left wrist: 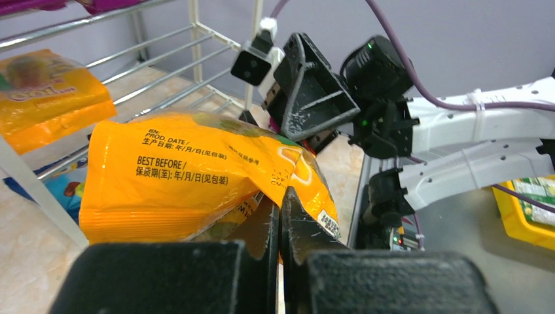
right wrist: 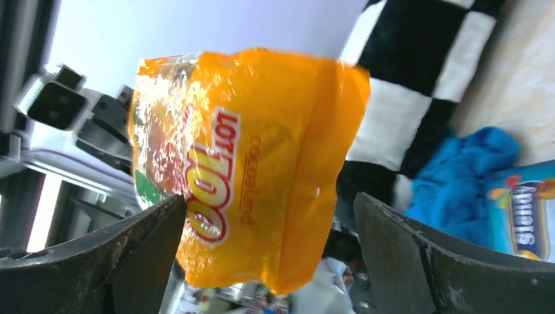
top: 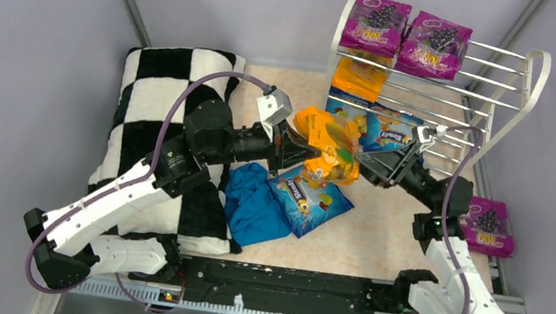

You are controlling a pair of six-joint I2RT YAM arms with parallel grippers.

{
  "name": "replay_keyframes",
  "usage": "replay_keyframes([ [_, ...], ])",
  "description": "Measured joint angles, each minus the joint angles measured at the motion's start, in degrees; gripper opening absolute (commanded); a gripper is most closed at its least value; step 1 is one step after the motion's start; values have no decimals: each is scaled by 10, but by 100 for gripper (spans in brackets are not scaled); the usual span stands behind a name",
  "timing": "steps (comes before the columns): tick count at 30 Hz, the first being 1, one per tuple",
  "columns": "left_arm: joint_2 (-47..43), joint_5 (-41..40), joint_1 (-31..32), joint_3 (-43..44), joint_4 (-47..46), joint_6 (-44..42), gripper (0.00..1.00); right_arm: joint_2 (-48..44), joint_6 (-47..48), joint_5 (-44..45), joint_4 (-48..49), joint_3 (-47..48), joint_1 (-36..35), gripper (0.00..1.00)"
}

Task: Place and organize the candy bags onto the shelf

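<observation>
My left end effector (left wrist: 280, 199) pinches the orange candy bag (left wrist: 190, 173); my wide right end effector (right wrist: 268, 216) should close mid-bag.

White wire shelf (top: 471, 83): two purple bags (top: 375, 24) side by side on top, flat orange bag (top: 359, 77) mid-tier, two blue bags (top: 388, 129) lowest. In front, crumpled orange bag (top: 329, 143) raised (glossy, tilted); blue pouch (top: 308, 200) lying flat nearby.

Bright, even light; soft shadows.
Glare streaked the orange candy bag (right wrist: 262, 163), slightly blurred in the right wrist view; the dark fingers (left wrist: 302, 226) low in the left wrist view were out of focus.
</observation>
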State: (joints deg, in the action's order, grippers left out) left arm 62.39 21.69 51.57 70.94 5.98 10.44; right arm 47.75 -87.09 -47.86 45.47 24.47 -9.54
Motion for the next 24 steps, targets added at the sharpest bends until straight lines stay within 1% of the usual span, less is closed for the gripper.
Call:
replay_keyframes([
  [2, 0, 18, 0, 6, 26, -8, 0, -11, 77, -35, -70, 20, 19, 99],
  [5, 9, 61, 0, 38, 96, -33, 0, -32, 229, -68, -218, 76, 26, 99],
  [7, 20, 94, 0, 62, 138, -57, 0, -54, 311, -87, -284, 103, 26, 99],
  [9, 30, 129, 0, 81, 174, -85, 0, -81, 375, -111, -327, 118, 25, 99],
  [13, 68, 200, 0, 144, 252, -152, 0, -118, 437, -144, -363, 120, 25, 99],
  [15, 84, 223, 0, 168, 274, -178, 0, -128, 458, -153, -380, 120, 25, 99],
  [19, 92, 256, -1, 178, 301, -211, 0, -135, 462, -164, -385, 113, 25, 99],
  [24, 97, 318, -2, 202, 318, -219, 0, -152, 466, -167, -390, 104, 24, 99],
])
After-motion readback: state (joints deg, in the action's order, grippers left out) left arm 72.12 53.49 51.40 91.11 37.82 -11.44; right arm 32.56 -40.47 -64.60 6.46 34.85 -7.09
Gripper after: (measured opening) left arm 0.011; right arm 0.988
